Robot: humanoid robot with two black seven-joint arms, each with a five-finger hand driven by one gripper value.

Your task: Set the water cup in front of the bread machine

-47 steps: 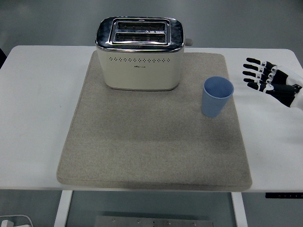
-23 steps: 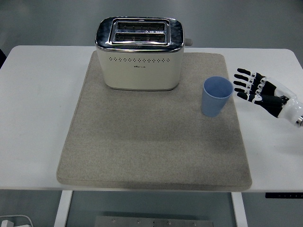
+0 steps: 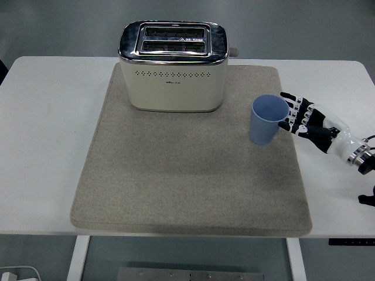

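Head view showed the right hand's fingers (image 3: pixel 295 111) spread and reaching the right side of the blue water cup (image 3: pixel 269 119), the fingertips at or just short of its wall; contact could not be confirmed, and nothing was held yet. Behind them the right hand (image 3: pixel 306 120) sat low over the table, its forearm running off toward the right edge. Half a second before, that hand had been clearly apart from the cup, and a second before it had hung farther right and higher, so it had closed the gap steadily while the cup had not shifted.

The cup stood upright on the grey mat (image 3: pixel 176 187), toward the mat's right edge, to the right of the bread machine (image 3: pixel 173 65) and somewhat nearer. The open stretch of mat on the near side of the bread machine lay bare. By my reading the approach was about finished and a grasp came next, before any carry leftward. No left hand appeared.
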